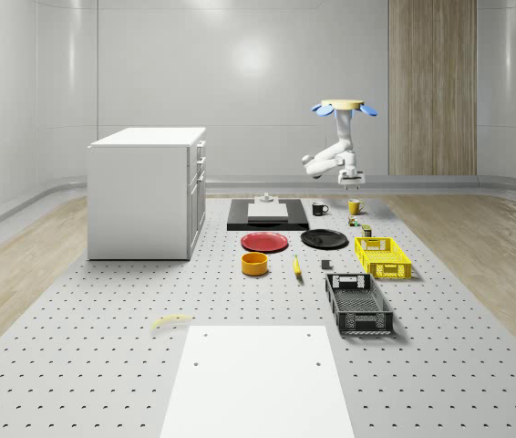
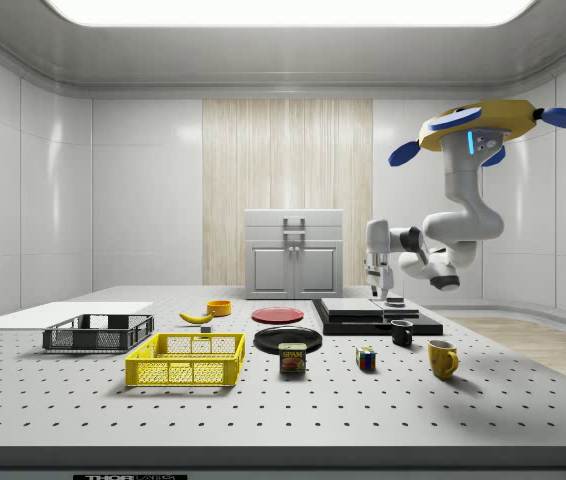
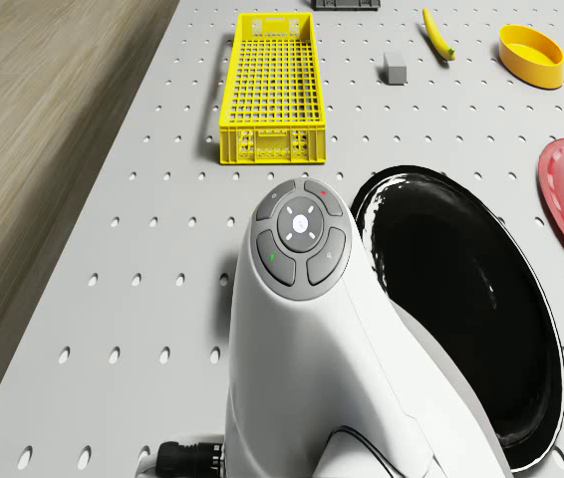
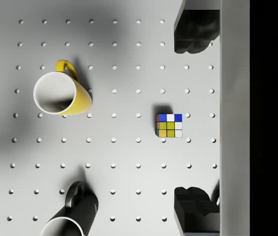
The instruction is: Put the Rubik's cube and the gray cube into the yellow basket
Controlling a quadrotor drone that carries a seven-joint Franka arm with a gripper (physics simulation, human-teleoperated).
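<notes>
- The drone (image 1: 341, 107) hovers in the air above the far end of the perforated bench (image 1: 103, 347), at the whole-scene view's right, with its white arm (image 2: 460, 225) bent down and forward.
- The claw (image 1: 350, 182) hangs above the bench, clear of everything, near the yellow mug (image 1: 355, 206) and the black mug (image 1: 319, 209).
- In the wrist view its two dark fingertips (image 4: 194, 30) stand wide apart with nothing between them, so the claw is open.
- The Rubik's cube (image 4: 169, 126) sits on the bench straight below the claw, between the fingertips' lines, with the yellow mug and the black mug off to one side of it.
- In the side view the Rubik's cube stands between a Spam can (image 2: 292, 358) and the yellow mug, in front of the black mug.
- The gray cube (image 3: 395, 67) lies on the bench just beside the yellow basket (image 3: 270, 88), between it and a banana (image 3: 437, 34).
- The yellow basket holds nothing; a black basket (image 1: 358, 304) lies near one end of it, towards the whole-scene view's bottom.
- A black plate (image 3: 466, 299) sits under the arm's wrist in the drone view, next to a red plate (image 1: 264, 242).
- A yellow bowl (image 1: 254, 264) stands near the red plate, and a second banana (image 1: 170, 320) lies well apart near a white sheet (image 1: 258, 383).
- A white cabinet (image 1: 147, 192) stands on the bench at the whole-scene view's left.
</notes>
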